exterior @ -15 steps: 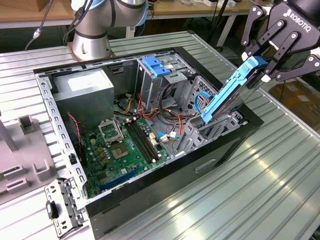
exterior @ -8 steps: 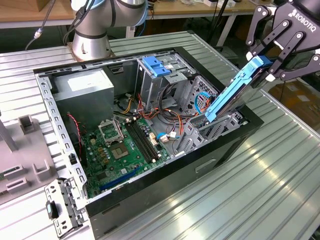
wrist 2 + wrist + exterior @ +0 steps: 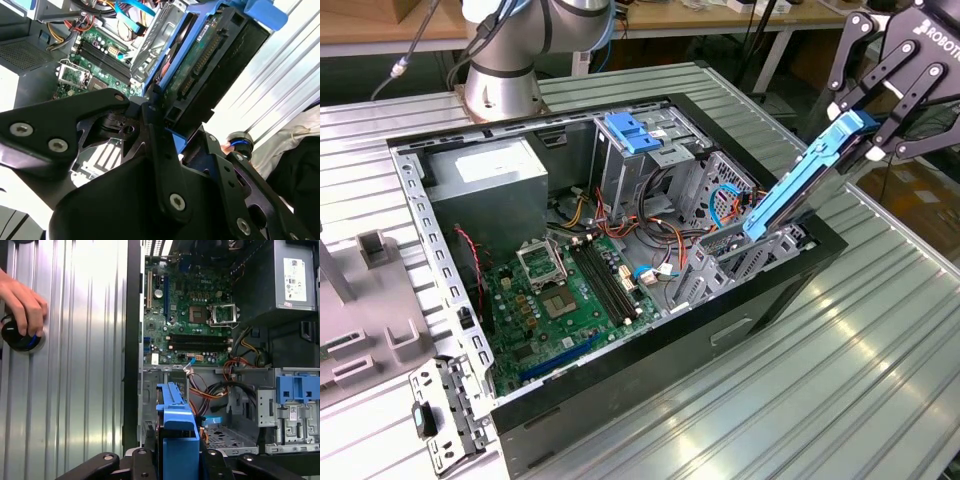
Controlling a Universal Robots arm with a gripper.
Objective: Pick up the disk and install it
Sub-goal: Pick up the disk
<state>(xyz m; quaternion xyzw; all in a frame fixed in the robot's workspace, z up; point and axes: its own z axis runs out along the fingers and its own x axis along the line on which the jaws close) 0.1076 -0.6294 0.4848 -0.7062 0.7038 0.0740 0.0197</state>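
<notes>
Pickup is done: my gripper (image 3: 868,140) is clamped on the disk (image 3: 790,195), which leans tilted, lower end at the drive bay (image 3: 735,262) of the open computer case (image 3: 620,400); it looks not yet seated.

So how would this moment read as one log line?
hand: shut on disk | disk: tilted, lower end in computer case | install: unfinished

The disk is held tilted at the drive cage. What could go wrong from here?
The disk, tilted in the gripper, may jam against the drive cage's rim. Loose cables beside the cage could get pinched. A hand on the table might be struck.
</notes>
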